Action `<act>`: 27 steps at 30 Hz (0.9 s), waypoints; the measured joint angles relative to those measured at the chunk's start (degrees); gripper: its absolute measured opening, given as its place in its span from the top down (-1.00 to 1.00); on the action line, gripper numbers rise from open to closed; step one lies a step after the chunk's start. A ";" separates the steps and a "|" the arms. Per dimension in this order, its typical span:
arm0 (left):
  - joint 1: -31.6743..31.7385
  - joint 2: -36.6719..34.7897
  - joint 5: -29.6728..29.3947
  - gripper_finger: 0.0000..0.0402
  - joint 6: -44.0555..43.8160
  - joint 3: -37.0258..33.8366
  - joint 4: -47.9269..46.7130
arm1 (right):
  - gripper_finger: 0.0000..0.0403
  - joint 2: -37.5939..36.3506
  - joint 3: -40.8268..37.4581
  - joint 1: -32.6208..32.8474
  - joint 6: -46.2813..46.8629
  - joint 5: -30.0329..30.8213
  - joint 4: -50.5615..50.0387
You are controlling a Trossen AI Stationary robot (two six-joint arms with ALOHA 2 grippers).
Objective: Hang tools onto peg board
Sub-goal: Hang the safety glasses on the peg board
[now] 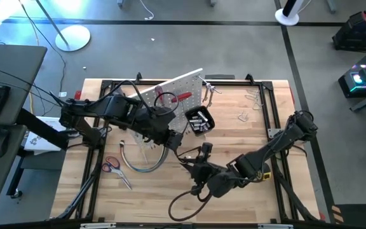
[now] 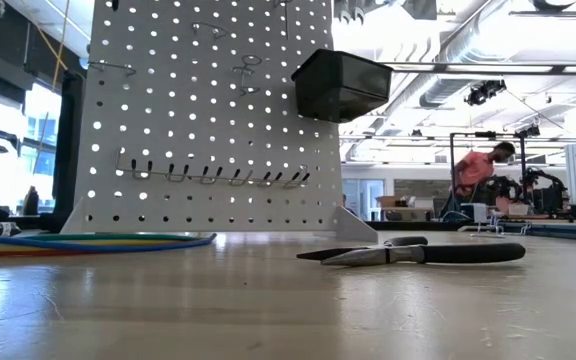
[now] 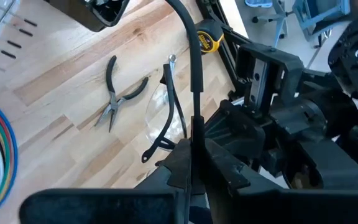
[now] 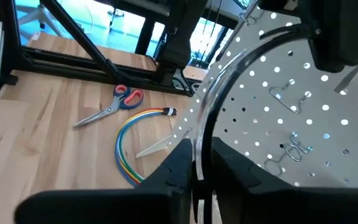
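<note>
Pinching the clear safety glasses between them, the left gripper was closed on a black temple and the right gripper on the lens, with the peg board upright just ahead of the right one

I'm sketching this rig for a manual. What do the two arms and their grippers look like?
Both arms are dark, near black, built of chunky jointed segments. The left arm and right arm each trail a black cable, and the right arm's loops loosely over the table. The left gripper and right gripper each have two dark, flat, wedge-shaped fingers. No markings are readable.
</note>
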 joint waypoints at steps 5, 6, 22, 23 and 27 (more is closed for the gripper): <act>0.00 -0.04 1.74 0.74 0.12 0.00 -0.12 | 0.80 -0.01 0.01 0.54 0.13 0.03 0.76; 0.00 -0.04 2.03 0.73 0.09 0.00 -0.13 | 0.81 -0.10 0.01 0.77 -0.08 0.04 0.71; -1.60 -4.71 1.85 0.68 0.38 0.00 -0.22 | 0.85 -2.32 -0.01 2.16 0.18 0.35 1.15; -2.11 -5.50 0.58 0.68 0.36 0.00 -0.24 | 0.85 -2.32 -0.01 2.01 0.19 0.07 1.51; -5.82 -9.11 -6.86 0.68 1.58 0.00 -0.18 | 0.84 -2.32 -0.01 0.89 0.15 -2.21 2.49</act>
